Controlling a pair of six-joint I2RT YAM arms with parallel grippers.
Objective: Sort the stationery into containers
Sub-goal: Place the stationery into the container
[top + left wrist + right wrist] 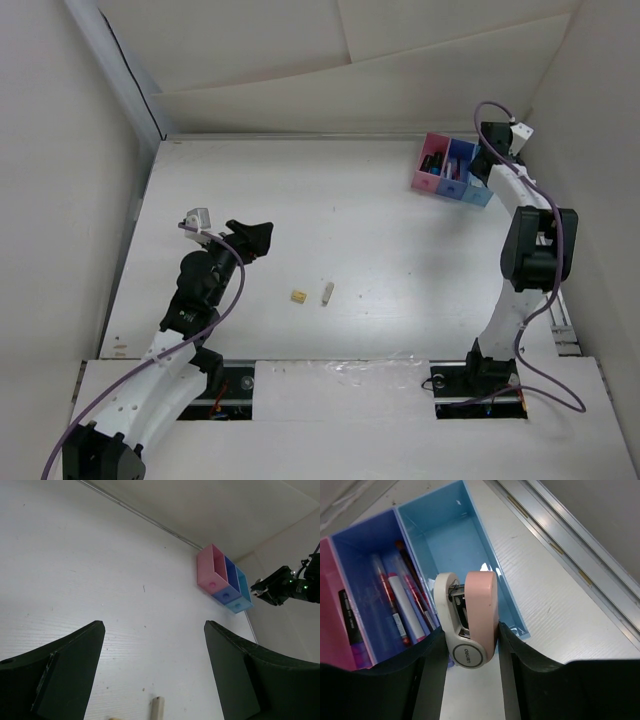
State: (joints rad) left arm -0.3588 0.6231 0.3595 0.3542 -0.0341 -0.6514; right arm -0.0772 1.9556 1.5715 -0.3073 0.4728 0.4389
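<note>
My right gripper (470,647) is shut on a small pink and white stapler (470,610) and holds it over the near end of the light blue bin (452,535), which looks empty. The blue bin (362,570) beside it holds a white pen (397,605) with a red end and some red pens. The pink bin (331,605) holds a dark pen (347,617). From above, the row of bins (452,168) sits at the far right, with the right gripper (490,152) at it. My left gripper (152,630) is open and empty above the table. A whitish block (327,292) and a beige block (298,296) lie ahead of it.
A metal rail (560,555) runs along the table's right edge, just past the light blue bin. White walls close in the table at the back and both sides. The whitish block (157,709) lies ahead of and well below the left gripper's open fingers.
</note>
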